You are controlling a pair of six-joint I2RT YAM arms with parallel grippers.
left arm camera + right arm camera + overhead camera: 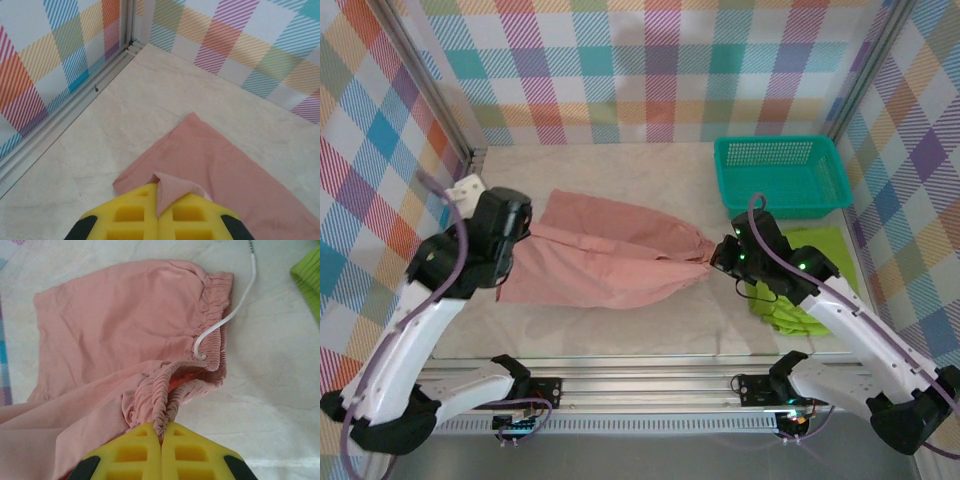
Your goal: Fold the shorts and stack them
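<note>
The pink shorts (610,255) are stretched, partly lifted, over the middle of the table (620,165), running from 9 o'clock to 3 o'clock in the overhead view. The left gripper (518,245) is clamped on the cloth at the 9 o'clock end. Its wrist camera shows the yellow fingers (130,215) pressed together, with a small fold of a leg hem pinched between them and the rest of the cloth spread flat toward 1 o'clock. The right gripper (716,258) is clamped at the 3 o'clock end. Its wrist view shows the gathered waistband bunched between the shut fingers (132,455), and a white drawstring (225,322) curls off toward 1 o'clock. The green shorts (800,290) sit crumpled at 4 o'clock on the table, partly under the right arm. The teal basket (780,175) stands at 1 o'clock, just beyond the green shorts.
</note>
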